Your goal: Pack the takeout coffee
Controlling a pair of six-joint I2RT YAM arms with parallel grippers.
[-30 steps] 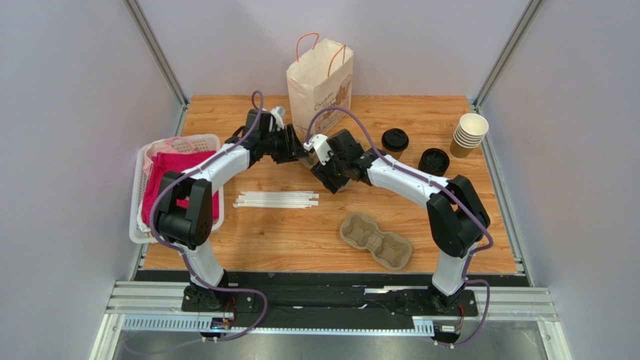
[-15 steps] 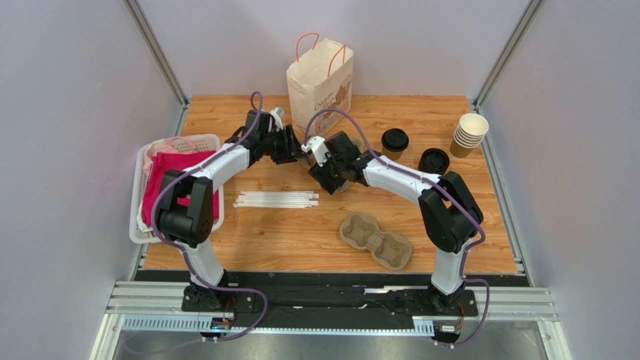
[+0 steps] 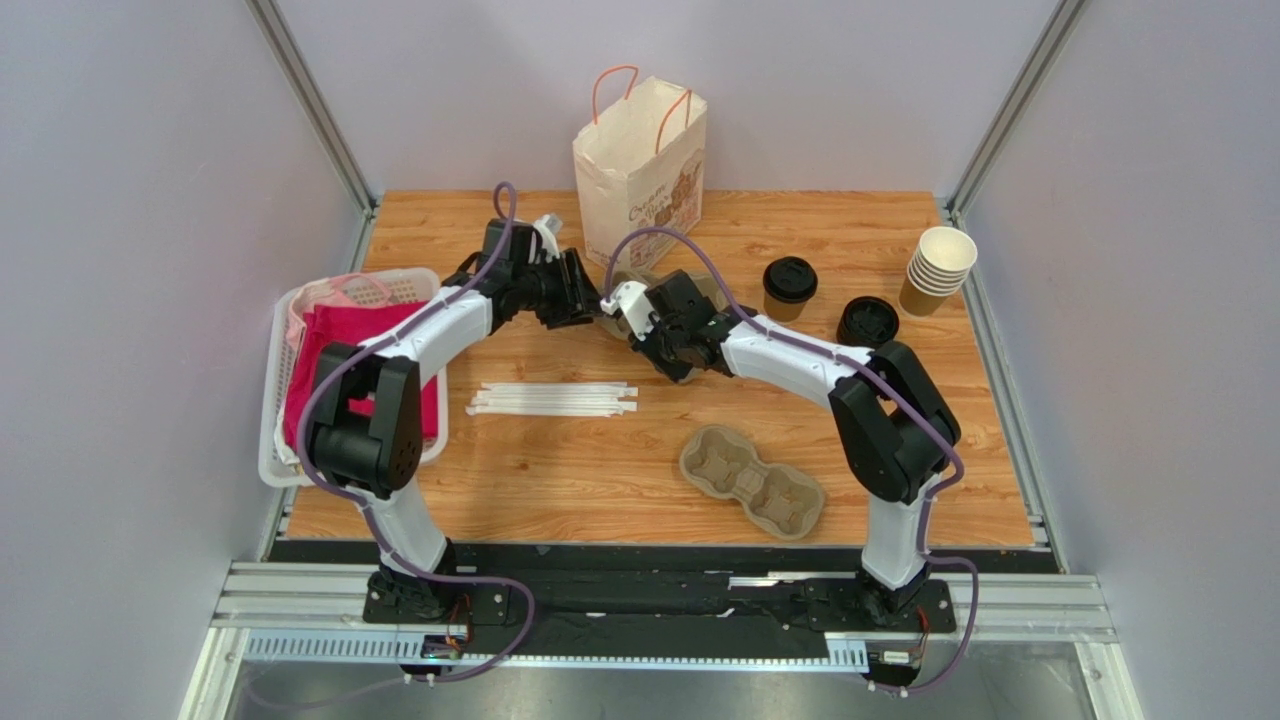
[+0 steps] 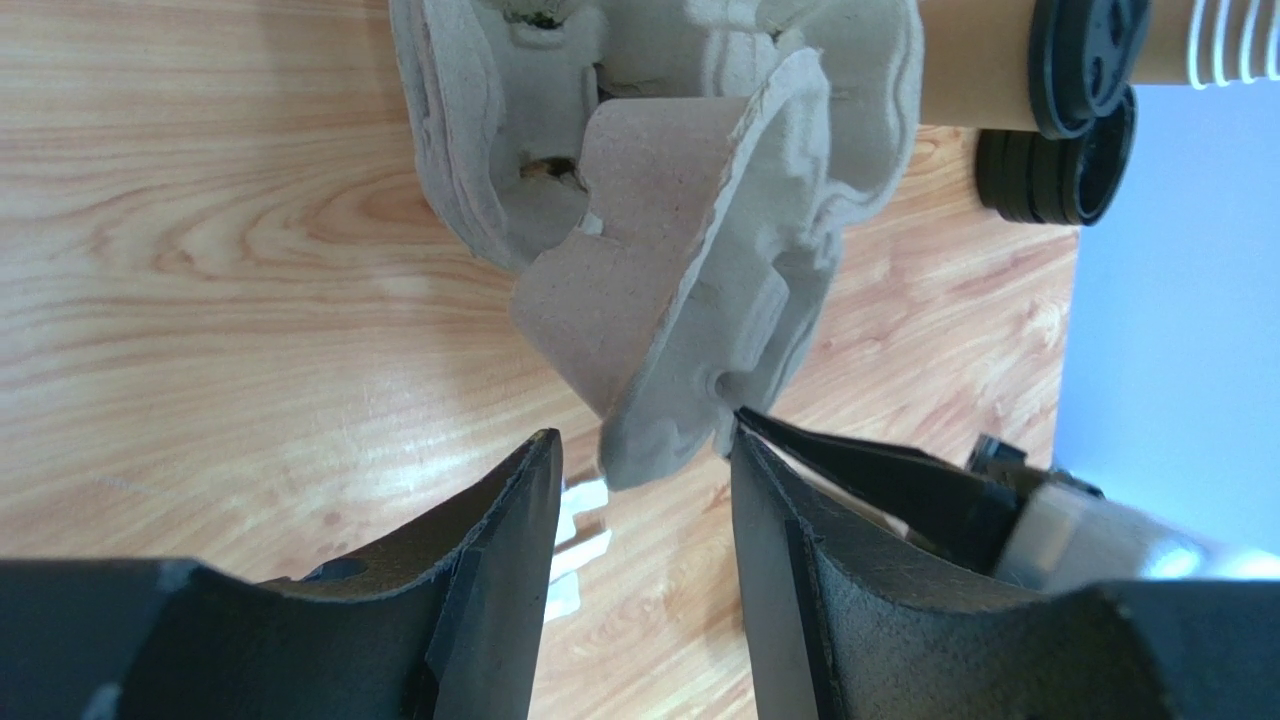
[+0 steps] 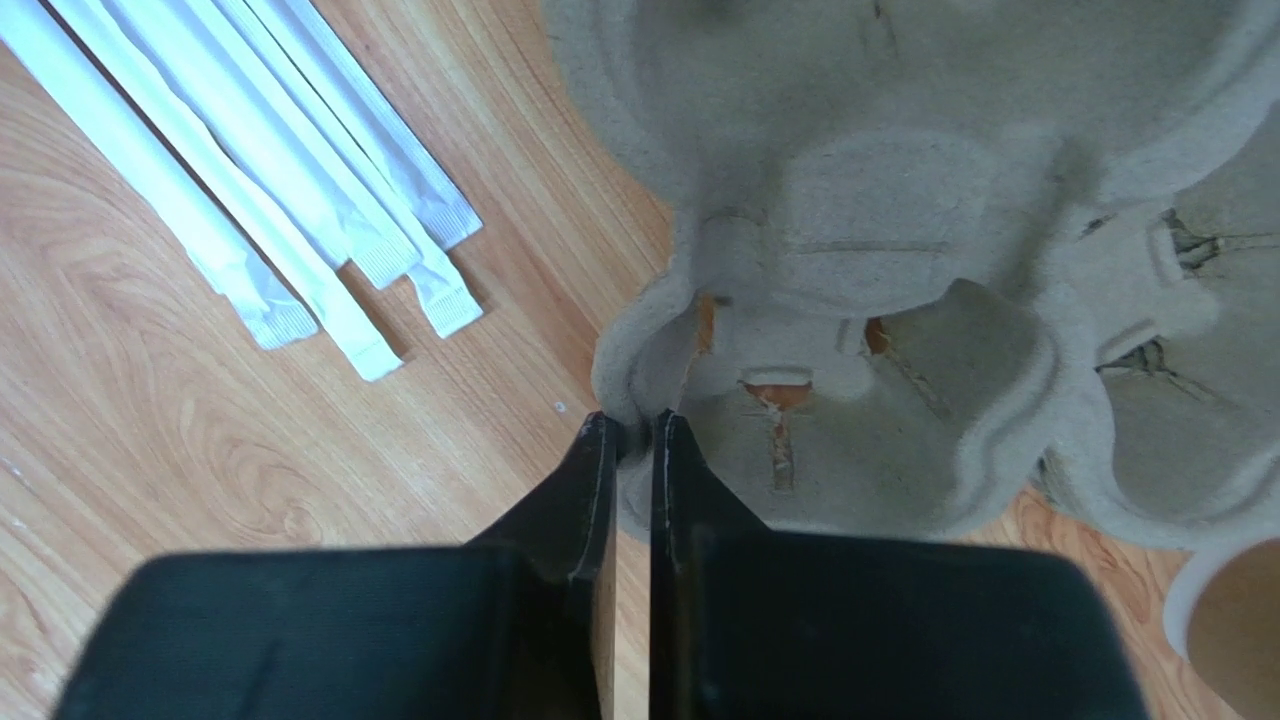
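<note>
The takeout coffee [image 3: 789, 284], a tan cup with a black lid, stands on the table behind the right arm; in the left wrist view the coffee [image 4: 977, 60] is at the top right. My right gripper [image 5: 631, 423] is shut on the rim of a grey pulp cup carrier [image 5: 902, 195], held over the table's middle. In the top view the right gripper [image 3: 625, 312] meets my left gripper [image 3: 580, 294] in front of the paper bag. The left gripper [image 4: 639, 443] is open, with an edge of the carrier [image 4: 676, 225] just beyond its fingertips and not between them.
A white paper bag [image 3: 639, 165] stands at the back. Wrapped straws [image 3: 549, 401] lie near the middle. Another pulp carrier [image 3: 751, 477] lies in front on the right. A stack of black lids [image 3: 867, 323] and stacked cream cups [image 3: 939, 270] are at the right; a white basket [image 3: 286, 353] with pink cloth is at the left.
My right gripper has closed on the carrier's rim, and its arm has moved a little down toward the table. The left arm has barely moved and its jaws stay apart.
</note>
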